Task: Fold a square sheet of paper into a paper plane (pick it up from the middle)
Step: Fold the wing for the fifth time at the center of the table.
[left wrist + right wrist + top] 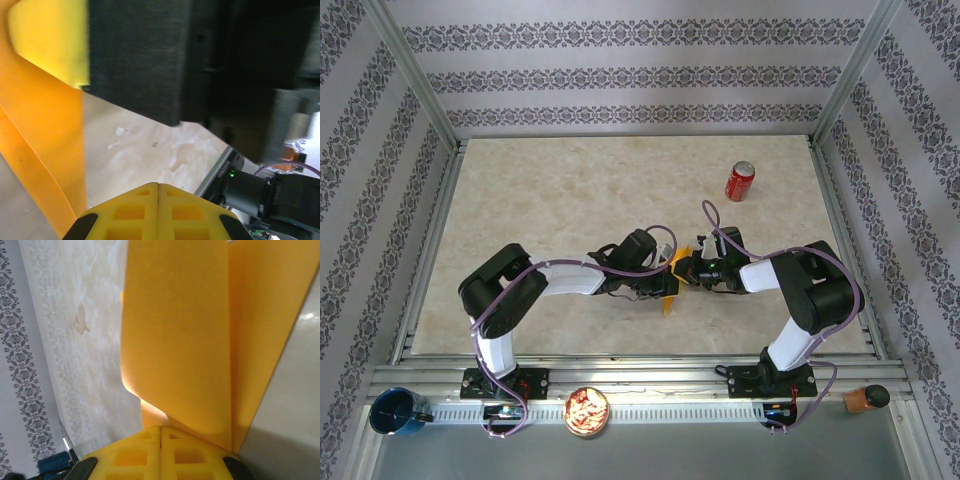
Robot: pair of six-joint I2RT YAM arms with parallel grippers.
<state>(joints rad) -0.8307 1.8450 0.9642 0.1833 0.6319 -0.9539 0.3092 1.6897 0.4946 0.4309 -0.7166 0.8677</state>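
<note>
The orange-yellow sheet of paper is folded into layers and held off the table between the two arms. My right gripper is shut on it, and the paper rises straight out from between the fingertips. From above, the right gripper points left and meets my left gripper. My left gripper is shut with nothing between its tips, and the paper hangs just to its left. Whether the fold has a plane's shape I cannot tell.
A red soda can stands at the back right of the table. Along the near rail sit a blue cup, a bowl of snacks and a brown object. The right gripper's black body looms close above the left fingers.
</note>
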